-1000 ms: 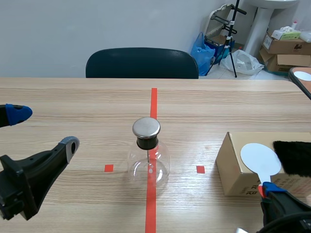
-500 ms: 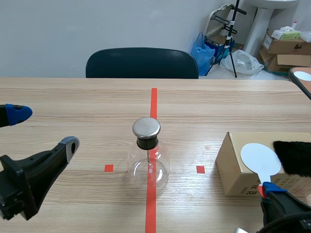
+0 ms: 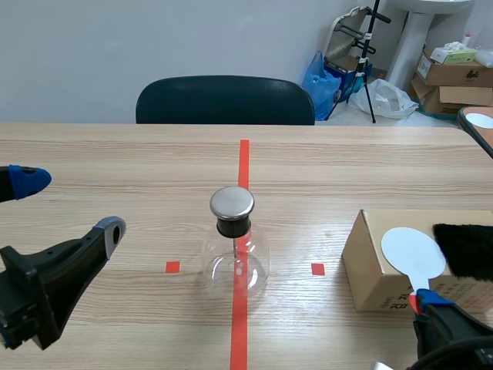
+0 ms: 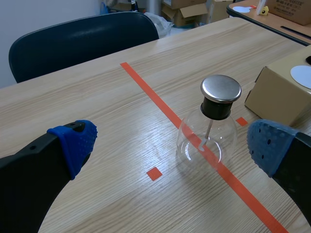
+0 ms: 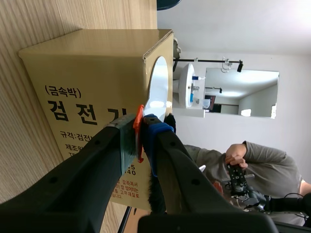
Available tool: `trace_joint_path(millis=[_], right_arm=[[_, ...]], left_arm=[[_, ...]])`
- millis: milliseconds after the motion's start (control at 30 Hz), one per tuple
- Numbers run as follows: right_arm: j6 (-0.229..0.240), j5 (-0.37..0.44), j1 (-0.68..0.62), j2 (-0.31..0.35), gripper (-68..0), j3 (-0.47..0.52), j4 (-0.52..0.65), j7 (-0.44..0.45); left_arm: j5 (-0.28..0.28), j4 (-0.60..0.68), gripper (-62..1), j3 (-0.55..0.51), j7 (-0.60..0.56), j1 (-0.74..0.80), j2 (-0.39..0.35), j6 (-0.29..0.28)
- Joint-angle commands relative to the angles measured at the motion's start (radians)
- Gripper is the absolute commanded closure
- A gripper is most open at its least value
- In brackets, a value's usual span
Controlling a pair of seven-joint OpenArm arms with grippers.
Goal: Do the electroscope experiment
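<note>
Electroscope (image 3: 235, 245): a glass flask with a metal cap (image 4: 221, 89), upright on the red tape line (image 3: 243, 162). It stands ahead of my left gripper and well apart from it, with nothing touching it.
Left gripper (image 3: 71, 204): jaws spread wide, holding nothing.
Left risk: if I swing it in carelessly it clips the round flask, which I judge would tip or roll easily.
Right gripper (image 5: 141, 127): clamped on the thin stem of the white disc paddle (image 3: 414, 251). The disc lies on top of the cardboard box (image 3: 368, 266), just beside the black fur (image 3: 466, 250).
Grip risk: the pinch is narrow, so I expect the paddle could twist or slip once lifted.
Contact risk: coming at the cap too low or too fast would knock the flask, and brushing the box on the way may bleed off charge.
</note>
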Motion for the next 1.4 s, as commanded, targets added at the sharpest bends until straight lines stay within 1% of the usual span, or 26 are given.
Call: trace_joint_path(millis=[0, 1167, 1300, 1367], right_arm=[[-0.010, -0.003, 0.000, 0.011, -1.0, 0.007, 0.010, -0.003], [-0.010, -0.003, 0.003, 0.011, -1.0, 0.007, 0.010, -0.003], [-0.010, -0.003, 0.003, 0.011, -1.0, 0.007, 0.010, -0.003], [-0.010, -0.003, 0.003, 0.011, -1.0, 0.007, 0.010, -0.003]], left_arm=[[-0.006, 0.014, -62.3, 0.001, -0.011, 0.000, 0.000, -0.007], [-0.005, 0.014, -62.3, 0.001, -0.011, 0.000, 0.000, -0.006], [0.035, 0.014, -62.3, 0.001, -0.011, 0.000, 0.000, -0.006], [0.039, 0.014, -62.3, 0.001, -0.011, 0.000, 0.000, -0.006]])
